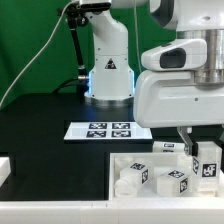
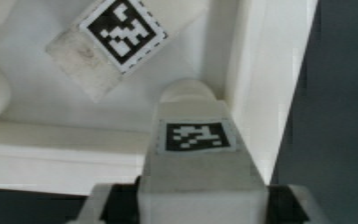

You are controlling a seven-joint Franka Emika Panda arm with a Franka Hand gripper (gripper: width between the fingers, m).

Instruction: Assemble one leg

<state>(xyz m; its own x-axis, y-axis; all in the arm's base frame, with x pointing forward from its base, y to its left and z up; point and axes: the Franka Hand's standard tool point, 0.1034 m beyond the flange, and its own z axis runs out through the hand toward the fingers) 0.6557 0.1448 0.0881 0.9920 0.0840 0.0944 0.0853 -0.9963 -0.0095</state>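
My gripper is shut on a leg, a small white post with a black-and-white tag, held upright over the exterior view's right end of the large white tray-like part. In the wrist view the leg runs out from between my fingers, tag facing the camera, close to the tray's inner wall. I cannot tell whether its lower end touches the tray floor. Another tagged leg lies beyond it in the tray.
Other tagged white legs lie in the tray. The marker board lies on the black table in front of the robot base. A white part sits at the exterior view's left edge.
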